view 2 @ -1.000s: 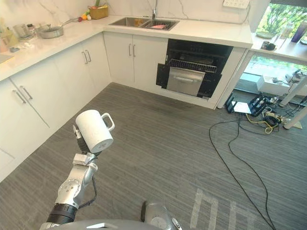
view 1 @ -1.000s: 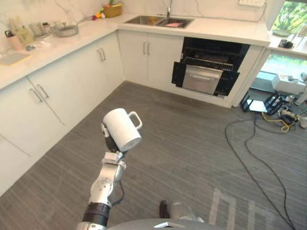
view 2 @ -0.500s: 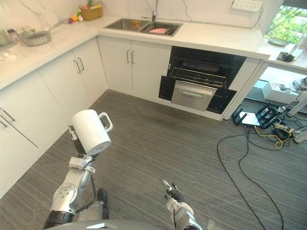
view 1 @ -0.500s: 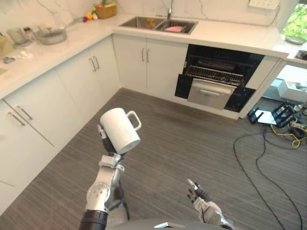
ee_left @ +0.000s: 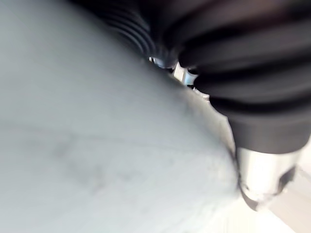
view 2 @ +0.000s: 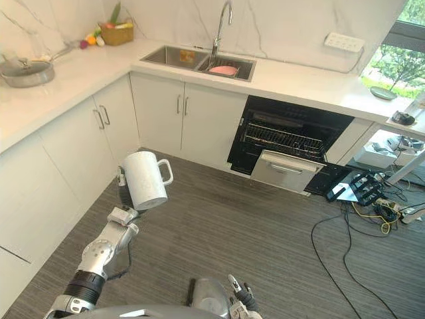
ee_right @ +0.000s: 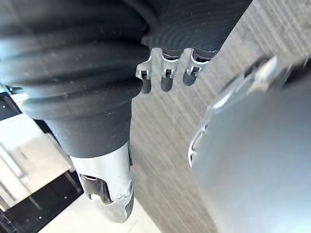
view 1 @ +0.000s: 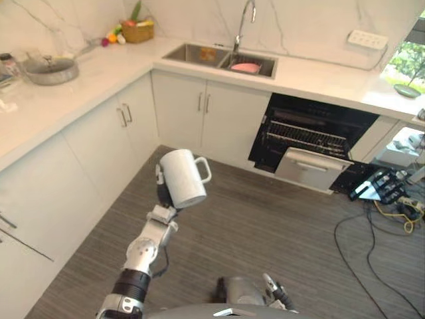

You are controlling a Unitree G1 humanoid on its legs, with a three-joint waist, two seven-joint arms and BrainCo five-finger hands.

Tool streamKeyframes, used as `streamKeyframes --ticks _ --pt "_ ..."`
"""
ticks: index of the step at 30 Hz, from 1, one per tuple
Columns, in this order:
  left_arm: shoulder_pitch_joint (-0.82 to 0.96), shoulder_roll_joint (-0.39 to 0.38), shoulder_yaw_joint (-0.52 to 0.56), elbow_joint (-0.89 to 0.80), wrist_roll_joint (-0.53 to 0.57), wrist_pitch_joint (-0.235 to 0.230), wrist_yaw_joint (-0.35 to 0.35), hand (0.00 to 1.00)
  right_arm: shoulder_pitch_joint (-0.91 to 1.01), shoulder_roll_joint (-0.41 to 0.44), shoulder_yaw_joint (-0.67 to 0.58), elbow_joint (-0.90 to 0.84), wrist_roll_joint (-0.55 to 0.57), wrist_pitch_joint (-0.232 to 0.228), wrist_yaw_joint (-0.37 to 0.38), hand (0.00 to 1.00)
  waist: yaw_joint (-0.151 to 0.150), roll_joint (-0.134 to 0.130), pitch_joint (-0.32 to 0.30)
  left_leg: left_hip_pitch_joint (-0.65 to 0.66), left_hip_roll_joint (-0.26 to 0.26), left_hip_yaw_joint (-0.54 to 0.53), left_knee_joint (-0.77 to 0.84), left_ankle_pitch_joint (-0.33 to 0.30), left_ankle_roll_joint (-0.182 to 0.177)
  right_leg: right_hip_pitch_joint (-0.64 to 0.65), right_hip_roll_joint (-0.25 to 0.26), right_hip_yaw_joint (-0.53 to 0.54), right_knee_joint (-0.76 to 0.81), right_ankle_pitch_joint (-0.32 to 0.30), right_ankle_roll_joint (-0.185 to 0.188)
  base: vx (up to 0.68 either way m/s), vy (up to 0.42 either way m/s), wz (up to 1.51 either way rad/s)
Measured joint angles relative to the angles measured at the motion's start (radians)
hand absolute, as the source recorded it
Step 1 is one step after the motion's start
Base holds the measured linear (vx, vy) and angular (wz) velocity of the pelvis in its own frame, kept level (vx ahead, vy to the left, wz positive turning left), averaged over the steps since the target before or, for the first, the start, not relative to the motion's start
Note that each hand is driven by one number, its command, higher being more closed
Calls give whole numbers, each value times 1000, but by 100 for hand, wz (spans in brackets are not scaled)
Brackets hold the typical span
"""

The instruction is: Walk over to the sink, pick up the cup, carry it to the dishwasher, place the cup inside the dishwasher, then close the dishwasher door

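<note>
A white cup (view 1: 182, 178) with a handle is held up over the grey floor, and my left hand (view 1: 161, 194) is shut round its lower part. In the left wrist view the cup's white wall (ee_left: 97, 145) lies against the hand's dark cover. The dishwasher (view 1: 312, 136) stands open under the counter ahead to the right, its silver front (view 1: 311, 168) pulled out low and a wire rack above it. The sink (view 1: 219, 58) is set in the counter left of it, with a pink thing inside. My right hand (view 1: 275, 297) hangs low at the bottom edge, fingers relaxed.
White cabinets (view 1: 99, 139) run along the left and far walls. A pan (view 1: 50, 70) and a fruit basket (view 1: 136, 30) sit on the counter. Black cables and boxes (view 1: 392, 193) lie on the floor at the right, past the dishwasher.
The camera has come closer to the counter, so the dishwasher and sink look larger. My left hand still holds the cup up. My right hand has stayed at about the same height.
</note>
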Motion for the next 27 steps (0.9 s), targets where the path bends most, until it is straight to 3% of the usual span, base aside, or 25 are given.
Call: streamKeyframes --ticks 2,3,4,5,6,7,8,9,11,12,13,15,17,18,19,20,21,23,24,25,26,27 --pt "4 -5 3 -24 -2 2 2 100 41 0 12 -25 -1 -7 -2 0 -2 0 -1 49 1 6 42 -72 -3 5 3 -17 -98 82 -12 514 -58 1" --pt "8 -8 1 -56 -3 0 2 100 54 -2 30 -26 -1 -16 -4 0 1 -5 -10 76 2 2 70 -131 -26 9 -1 -6 -91 109 -52 587 -90 -7" --pt "10 -9 0 -73 -4 -3 2 100 59 -2 39 -27 -1 -19 -5 0 3 -8 -20 83 3 1 87 -160 -36 14 -1 5 -94 119 -70 641 -133 -16" --pt "11 -13 -6 -98 -18 -11 -8 100 59 -3 47 -32 4 -26 -6 0 11 -3 -36 105 20 0 127 -236 -61 37 13 24 -98 171 -114 657 -158 -14" --pt "18 -20 -10 -97 -23 -16 -15 100 58 -12 49 -41 8 -31 -9 0 11 8 -50 115 46 1 140 -258 -74 37 32 15 -77 186 -128 650 -170 0" --pt "32 -30 -23 -95 -28 -23 -15 100 62 -28 54 -68 12 -43 -14 0 -2 53 -70 118 86 3 171 -269 -94 40 63 -8 -52 137 -131 653 -176 9" --pt "35 -30 -37 -94 -38 -25 -13 100 45 -30 79 -97 18 -54 -30 0 -2 49 -65 64 119 21 343 -248 -147 49 68 -8 -10 87 -148 717 -282 4" --pt "41 -45 -35 -93 -37 -26 -14 100 46 -34 87 -141 21 -65 -31 0 0 52 -54 -27 161 10 614 -178 -197 92 78 -5 0 53 -146 710 -279 -8" --pt "45 -55 -34 -104 -38 -25 -14 100 42 -32 109 -224 30 -81 -34 0 10 83 -38 -189 229 -69 1008 -28 -214 186 124 14 -11 -8 -152 493 -161 -30" --pt "53 -56 -29 -113 -38 -25 -14 100 36 -34 117 -242 29 -90 -35 0 17 92 -36 -221 244 -81 1090 -21 -211 219 141 32 -18 -26 -161 540 -81 -94" --pt "76 -57 -5 -137 -40 -26 -12 100 23 -36 149 -296 29 -108 -50 0 30 102 -36 -285 269 -92 1193 -35 -187 302 166 86 -44 -64 -171 529 -61 -102" --pt "101 -59 16 -171 -71 -44 -6 100 9 -34 194 -380 29 -135 -72 0 49 91 -37 -354 282 -78 1134 -67 -137 365 168 166 -65 -99 -167 456 -7 -132" --pt "124 -60 35 -206 -104 -57 2 100 -14 -33 206 -472 27 -136 -112 0 68 80 -38 -410 292 -56 923 -99 -107 392 166 259 -82 -120 -163 513 109 -145" --pt "145 -60 40 -231 -120 -66 6 100 -43 -34 205 -528 27 -135 -151 0 74 67 -41 -416 279 -55 676 -100 -104 396 157 326 -87 -134 -155 545 225 -145" --pt "163 -59 44 -255 -120 -76 7 100 -71 -38 200 -571 28 -134 -191 0 71 50 -47 -408 248 -87 397 -66 -124 396 138 381 -88 -155 -137 479 228 -133" --pt "169 -57 43 -268 -120 -78 10 100 -85 -45 196 -583 29 -136 -209 0 68 43 -47 -409 235 -113 283 -40 -137 401 129 404 -88 -168 -128 506 275 -104" --pt "170 -51 43 -283 -120 -78 14 100 -118 -71 180 -577 33 -136 -231 0 56 39 -45 -435 219 -155 166 -4 -174 412 116 438 -94 -194 -99 419 251 -69" --pt "169 -51 54 -273 -120 -74 24 100 -132 -116 145 -576 39 -135 -235 0 47 58 -49 -451 218 -166 109 28 -198 458 102 490 -96 -248 -63 595 401 -96" --pt "178 -41 81 -264 -120 -71 22 100 -134 -123 114 -577 37 -129 -221 0 51 35 -54 -419 187 -157 165 138 -193 494 60 537 -79 -288 -48 652 451 -114" --pt "188 -32 97 -264 -120 -75 22 100 -134 -125 113 -578 34 -126 -214 0 49 17 -62 -417 167 -150 199 147 -176 500 33 546 -69 -294 -52 662 454 -119" --pt "193 -19 141 -264 -120 -80 22 100 -135 -130 107 -584 25 -109 -193 0 46 -12 -77 -420 136 -130 273 102 -119 490 -6 537 -25 -287 -52 612 415 -87" --pt "184 -8 172 -264 -120 -81 24 100 -138 -131 85 -597 24 -81 -174 0 33 -35 -87 -413 117 -88 322 60 -87 464 -44 508 46 -266 -28 615 404 -72"
